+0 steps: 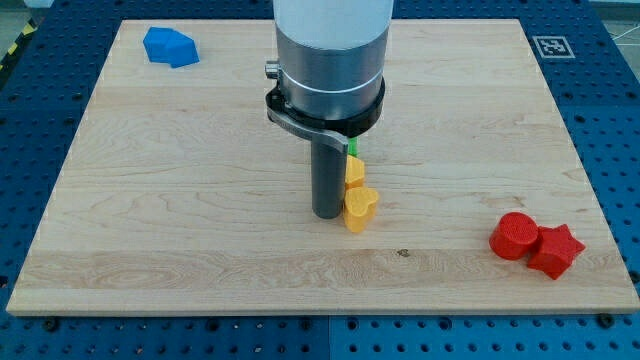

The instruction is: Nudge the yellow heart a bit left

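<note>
my tip [327, 214] against the yellow heart's [360, 207] left side

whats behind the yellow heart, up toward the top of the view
Directly behind the yellow heart sits another yellow block, then a sliver of green block. My arm covers the rest of it. My tip stands at the heart's left.

One cam only, so no shared part w/ a second view. It sits above the board's [200, 250] near edge, looking down at a slant toward the far edge. Mid range: whole board fits, w/ strips of blue table [600, 330] on all sides. The arm [330, 60] comes in from the view's top, cropped by the frame.
</note>
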